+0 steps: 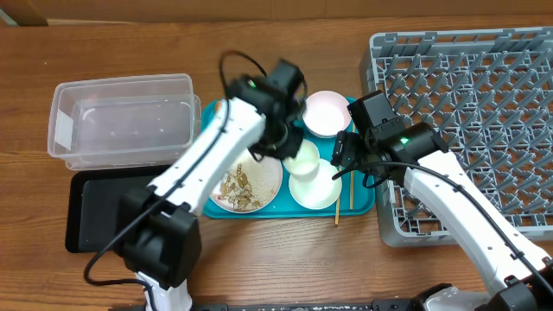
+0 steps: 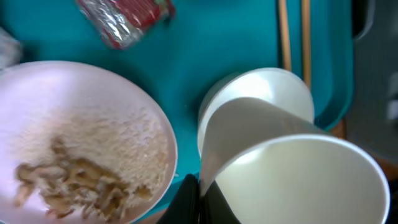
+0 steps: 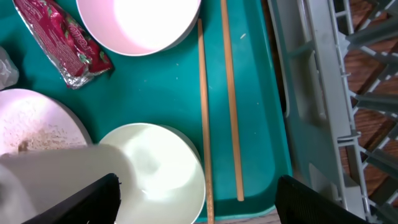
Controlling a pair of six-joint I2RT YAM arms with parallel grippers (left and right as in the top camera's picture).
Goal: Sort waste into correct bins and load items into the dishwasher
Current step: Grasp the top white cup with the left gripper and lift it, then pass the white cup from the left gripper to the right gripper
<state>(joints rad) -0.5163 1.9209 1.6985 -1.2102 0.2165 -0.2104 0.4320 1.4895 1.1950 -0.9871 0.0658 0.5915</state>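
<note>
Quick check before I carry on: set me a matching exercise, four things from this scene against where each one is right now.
Things:
1. chopsticks
2. food scraps
3. clear tub
4. white cup

Places:
A. on the white plate
B. lying along the right side of the teal tray, next to the dish rack
C. held tilted in the left gripper
D. on the table, left of the teal tray

Pairs: 1-B, 2-A, 3-D, 4-C
</note>
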